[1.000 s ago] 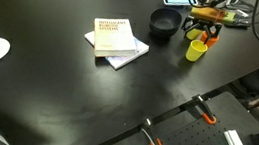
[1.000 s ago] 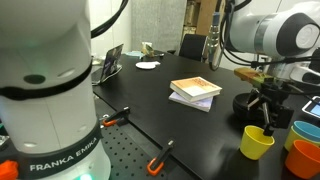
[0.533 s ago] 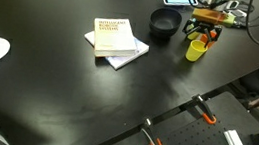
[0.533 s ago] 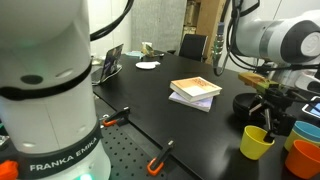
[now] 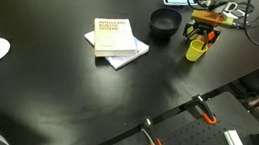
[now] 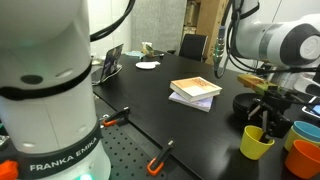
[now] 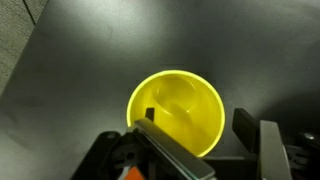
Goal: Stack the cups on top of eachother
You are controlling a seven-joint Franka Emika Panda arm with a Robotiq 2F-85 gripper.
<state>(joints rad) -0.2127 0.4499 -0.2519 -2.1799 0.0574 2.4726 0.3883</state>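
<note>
tool [image 5: 202, 36] over yellow cup [image 5: 195, 51] | black bowl [image 5: 163, 24] beside | books [image 5: 116, 40] mid-table

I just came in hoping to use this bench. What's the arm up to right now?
The Franka arm is partway through stacking small plastic cups. Its gripper hangs directly over the yellow cup with the jaws open, not closed on it. In an exterior view, a teal-blue cup and an orange cup stand beside it, the teal-blue one already nested in a second yellow cup. The black bowl and the books sit apart from the gripper on the black table.
</note>
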